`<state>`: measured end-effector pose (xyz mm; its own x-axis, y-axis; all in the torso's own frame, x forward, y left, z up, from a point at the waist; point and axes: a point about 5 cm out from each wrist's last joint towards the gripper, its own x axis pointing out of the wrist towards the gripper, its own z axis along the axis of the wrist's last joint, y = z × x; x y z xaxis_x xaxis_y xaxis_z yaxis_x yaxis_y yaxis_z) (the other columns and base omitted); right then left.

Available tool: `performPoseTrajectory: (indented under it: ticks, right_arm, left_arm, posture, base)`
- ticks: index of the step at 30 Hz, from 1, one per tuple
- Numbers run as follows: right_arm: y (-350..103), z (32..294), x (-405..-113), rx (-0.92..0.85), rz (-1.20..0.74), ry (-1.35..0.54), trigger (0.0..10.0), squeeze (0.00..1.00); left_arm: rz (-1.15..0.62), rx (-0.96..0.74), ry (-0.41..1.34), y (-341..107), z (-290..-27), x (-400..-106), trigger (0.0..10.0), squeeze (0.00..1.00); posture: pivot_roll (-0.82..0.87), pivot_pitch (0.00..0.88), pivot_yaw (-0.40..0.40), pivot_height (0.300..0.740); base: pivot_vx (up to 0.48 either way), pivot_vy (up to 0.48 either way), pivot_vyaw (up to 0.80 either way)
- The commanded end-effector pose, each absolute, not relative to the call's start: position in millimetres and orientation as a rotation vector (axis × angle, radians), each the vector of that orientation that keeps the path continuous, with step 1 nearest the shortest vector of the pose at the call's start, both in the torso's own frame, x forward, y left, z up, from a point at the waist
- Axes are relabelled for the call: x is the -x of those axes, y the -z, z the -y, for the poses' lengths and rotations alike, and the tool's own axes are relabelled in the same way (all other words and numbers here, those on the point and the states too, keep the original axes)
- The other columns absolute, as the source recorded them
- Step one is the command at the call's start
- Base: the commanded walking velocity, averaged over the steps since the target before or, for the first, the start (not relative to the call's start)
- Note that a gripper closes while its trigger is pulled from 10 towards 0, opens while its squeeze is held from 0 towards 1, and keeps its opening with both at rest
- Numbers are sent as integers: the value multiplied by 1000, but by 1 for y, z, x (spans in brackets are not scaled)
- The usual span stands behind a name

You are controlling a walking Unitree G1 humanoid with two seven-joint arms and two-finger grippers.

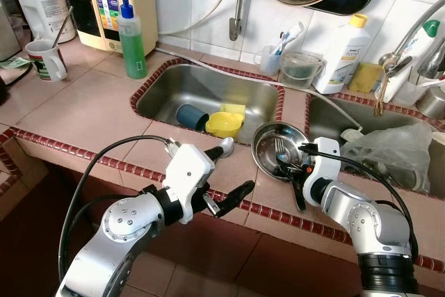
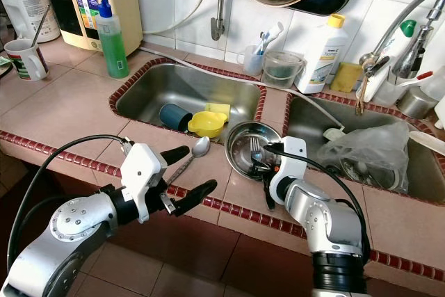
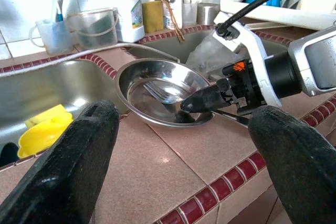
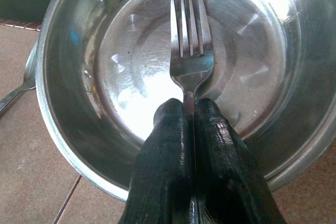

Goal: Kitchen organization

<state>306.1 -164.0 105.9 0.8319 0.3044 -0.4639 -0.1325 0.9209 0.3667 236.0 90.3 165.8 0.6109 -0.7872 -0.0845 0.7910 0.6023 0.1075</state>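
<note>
Steel bowl point(image 1: 281, 147), centre frame: right gripper point(image 4: 190, 109) pinches fork point(image 4: 190, 51) handle inside it; left gripper point(image 1: 226, 175), lower centre, jaws wide.

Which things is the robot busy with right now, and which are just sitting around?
Busy with:
fork, pinched by the right gripper
steel bowl under it
spoon by the open left gripper

Sitting around:
yellow cup
green bottle
mug
plastic bag

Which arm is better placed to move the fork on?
Right. The right gripper is already shut on the fork lying in the steel bowl. The left gripper hangs open over the counter edge, beside the spoon.
</note>
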Motion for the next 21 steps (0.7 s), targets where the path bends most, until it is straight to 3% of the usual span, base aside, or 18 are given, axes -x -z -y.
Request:
performPoseTrajectory:
  ticks: [1,21]
  right_arm:
    - [-106,167,-308,-352,-548,-218,0,0]
    - [-119,165,-313,-388,-481,-254,0,0]
  left_arm:
    - [0,-145,922,-173,-89,-236,10000,0]
    - [18,-158,919,-174,-89,-239,10000,0]
  posture:
    - [125,0,-81,740]
    - [131,0,-84,740]
  base:
    - [0,0,0]
    - [0,0,0]
